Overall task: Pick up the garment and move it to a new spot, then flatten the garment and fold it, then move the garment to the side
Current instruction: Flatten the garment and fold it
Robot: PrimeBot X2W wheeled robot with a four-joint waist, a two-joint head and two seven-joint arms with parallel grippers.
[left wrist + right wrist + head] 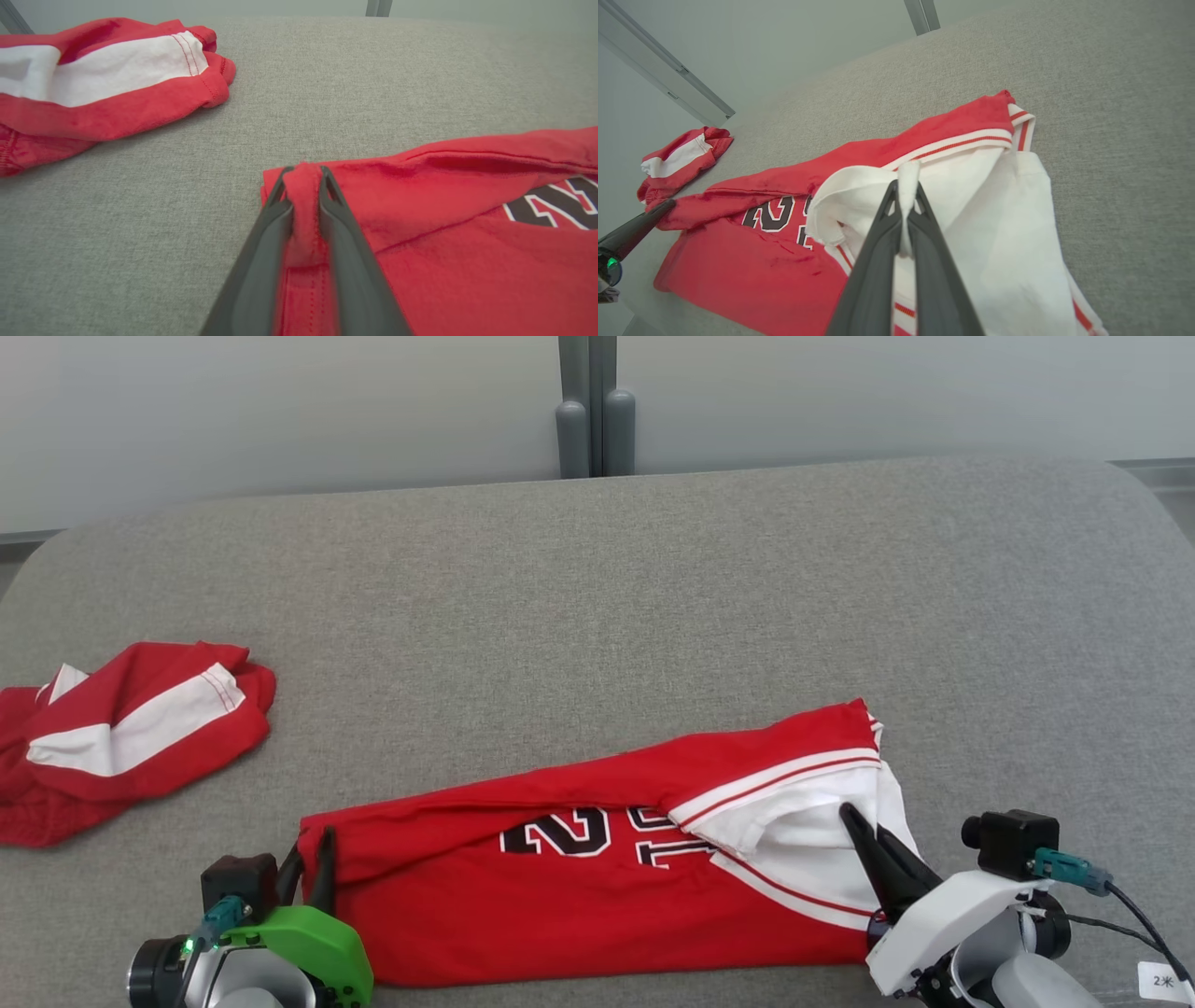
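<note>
Garment clamped by the left end effector and the right end effector
The left pinches a red hem fold, the right a white fold at the opposite end; the garment lies along the grey surface's near edge, a crumpled red-and-white cloth well apart, farther left.

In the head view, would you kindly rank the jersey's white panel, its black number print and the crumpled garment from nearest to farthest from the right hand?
From the right hand:
1. White panel: pinched in that hand, at the right end of the jersey.
2. Black number print: mid-jersey, to the left.
3. Crumpled garment: far left, apart from the jersey.
</note>
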